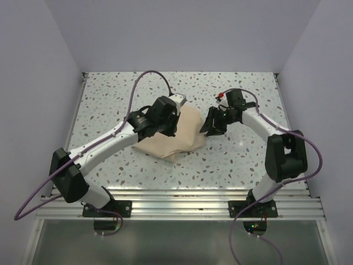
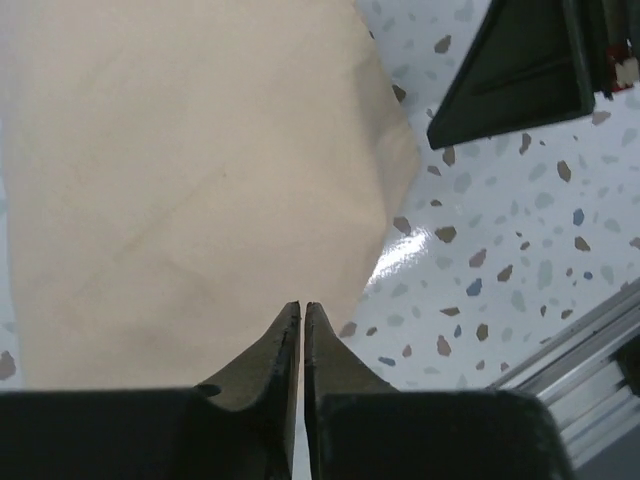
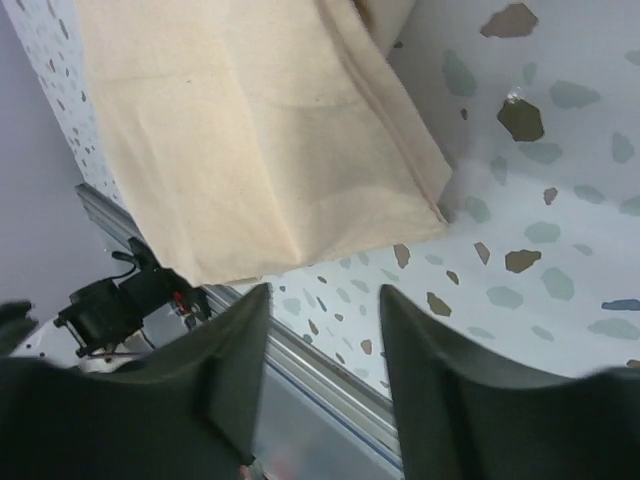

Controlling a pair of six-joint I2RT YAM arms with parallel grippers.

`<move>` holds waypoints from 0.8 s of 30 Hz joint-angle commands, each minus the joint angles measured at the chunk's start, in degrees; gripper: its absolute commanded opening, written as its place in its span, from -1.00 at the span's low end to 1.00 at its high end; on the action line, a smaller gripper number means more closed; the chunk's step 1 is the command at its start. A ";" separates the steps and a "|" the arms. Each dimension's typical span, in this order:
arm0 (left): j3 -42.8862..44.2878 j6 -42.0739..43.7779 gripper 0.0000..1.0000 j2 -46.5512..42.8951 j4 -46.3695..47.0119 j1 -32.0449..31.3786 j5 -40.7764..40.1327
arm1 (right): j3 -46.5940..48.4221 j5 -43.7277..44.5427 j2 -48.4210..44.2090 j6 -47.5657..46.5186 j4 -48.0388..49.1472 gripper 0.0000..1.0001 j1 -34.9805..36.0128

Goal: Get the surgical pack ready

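Though partly hidden, the tan wrap (image 1: 187,135) lies folded, seemingly closed.

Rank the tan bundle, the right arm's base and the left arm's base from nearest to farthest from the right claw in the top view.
1. The tan bundle, just beside the right claw, toward the table's middle.
2. The right arm's base, at the near edge, on the right.
3. The left arm's base, at the near edge, far left.

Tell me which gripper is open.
The right gripper, beside the wrap: its jaws stand clearly apart. The left gripper, over the wrap, has its jaws almost touching.
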 commanded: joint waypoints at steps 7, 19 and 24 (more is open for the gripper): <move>4.41 -1.81 -1.00 13.04 5.72 3.08 10.76 | -0.55 -9.72 1.33 6.83 12.04 -0.45 4.93; -0.78 -2.42 -1.00 17.09 8.54 3.16 12.78 | -0.55 -5.60 8.02 2.97 9.24 -0.86 5.99; -4.03 -2.51 -1.00 16.82 9.07 3.16 13.31 | -1.08 -4.36 9.59 3.22 9.93 -0.92 6.08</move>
